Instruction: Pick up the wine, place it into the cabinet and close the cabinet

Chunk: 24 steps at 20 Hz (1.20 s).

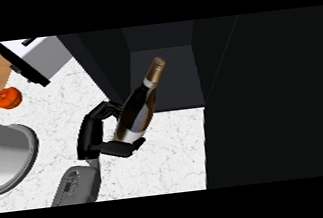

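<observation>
Only one hand in view, the left hand (99, 133), and its fingers (118, 147) are wrapped around the lower body of the wine bottle (138, 108). The bottle's lifted off the white marble bench (173, 150), tilted with its gold-capped neck pointing up into the dark open cabinet (168, 75). A toaster (36, 57), an orange tomato-looking thing (9, 97) and a steel canister (3, 159) sit off to the left.

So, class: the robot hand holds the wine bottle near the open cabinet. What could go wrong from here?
1. The wine bottle is tilted, its neck beside the cabinet's left wall; it might knock there.
2. The left robot hand grips only the lower body, so the bottle may tip when set down.
</observation>
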{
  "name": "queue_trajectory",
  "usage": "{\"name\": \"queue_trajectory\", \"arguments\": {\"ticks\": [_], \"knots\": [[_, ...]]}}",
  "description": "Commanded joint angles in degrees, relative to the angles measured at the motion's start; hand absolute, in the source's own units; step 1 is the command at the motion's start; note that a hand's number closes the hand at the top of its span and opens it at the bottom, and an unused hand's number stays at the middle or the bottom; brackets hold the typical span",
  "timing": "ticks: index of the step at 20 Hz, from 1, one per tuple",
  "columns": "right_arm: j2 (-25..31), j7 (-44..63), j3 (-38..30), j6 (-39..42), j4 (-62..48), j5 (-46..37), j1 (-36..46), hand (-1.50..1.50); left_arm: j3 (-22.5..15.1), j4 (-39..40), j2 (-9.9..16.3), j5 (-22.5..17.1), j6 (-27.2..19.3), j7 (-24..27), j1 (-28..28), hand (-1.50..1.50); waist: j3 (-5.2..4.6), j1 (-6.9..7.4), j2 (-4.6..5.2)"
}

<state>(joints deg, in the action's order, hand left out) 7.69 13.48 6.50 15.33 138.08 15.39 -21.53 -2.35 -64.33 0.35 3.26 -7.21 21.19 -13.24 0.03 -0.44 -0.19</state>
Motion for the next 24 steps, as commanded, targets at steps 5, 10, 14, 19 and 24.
{"name": "queue_trajectory", "arguments": {"ticks": [5, 10, 14, 19, 24], "knots": [[-0.2, 0.1, -0.7, 1.5, 7.1, 5.2, -5.0, -1.50, -8.5, -2.1, -0.3, 6.7, -9.9, -10.7, -5.4, 1.50, 0.02, -0.62, -0.03], [0.4, 2.7, -1.6, 0.7, 8.3, 6.7, -2.8, -1.50, -11.7, 4.6, -0.3, 2.8, -15.2, -11.3, -11.8, 1.50, -0.07, -1.41, 0.28], [-0.4, 0.4, -0.1, 1.7, 6.2, 5.1, -3.3, -1.50, -14.1, 2.1, -0.2, -0.4, -15.7, -14.1, -13.1, 1.50, -0.08, -1.90, 0.29], [-0.2, -0.5, -1.9, 2.2, 4.0, 5.7, -1.8, -1.50, -15.8, 2.9, -0.2, -0.3, -19.9, -18.1, -14.5, 1.50, -0.04, -1.57, 0.32], [-0.1, 0.0, 0.1, 2.6, 4.5, 4.0, -2.0, -1.50, -18.0, 7.2, -0.1, 2.0, -25.0, -20.7, -17.5, 1.50, -0.07, -3.16, 0.58]]}}
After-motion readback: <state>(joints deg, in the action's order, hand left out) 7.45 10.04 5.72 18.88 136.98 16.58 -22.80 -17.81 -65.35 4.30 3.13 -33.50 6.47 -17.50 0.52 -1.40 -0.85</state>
